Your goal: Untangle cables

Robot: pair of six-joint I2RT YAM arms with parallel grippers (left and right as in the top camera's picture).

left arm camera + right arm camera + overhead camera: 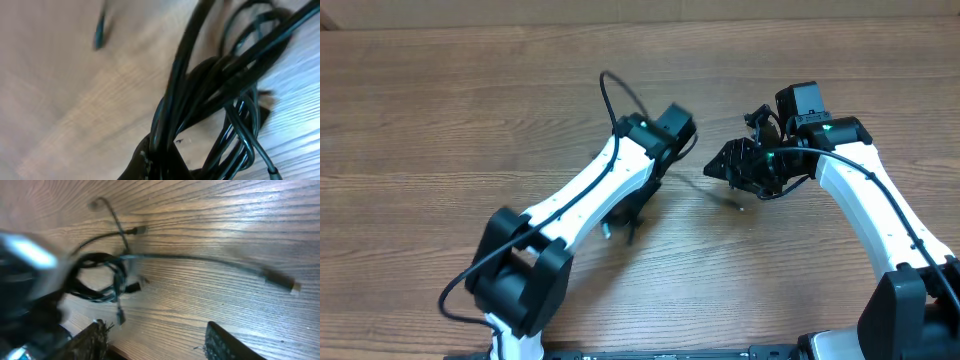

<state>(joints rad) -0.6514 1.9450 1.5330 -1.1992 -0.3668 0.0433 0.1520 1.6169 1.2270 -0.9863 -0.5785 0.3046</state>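
the left arm (pixel 590 185) reaches up and to the right from its base at the near edge. its wrist (pixel 668 128) is bent over, so the left gripper (pixel 626 212) tucks back beneath the white link, jaws closed tight on the cables (pixel 210 85). the right arm (pixel 872 205) rises from the near right corner and bends left at its wrist (pixel 820 130), with the right gripper (pixel 720 170) pointing toward the other arm. its two dark fingers (pixel 225 342) stand well apart with nothing between them.
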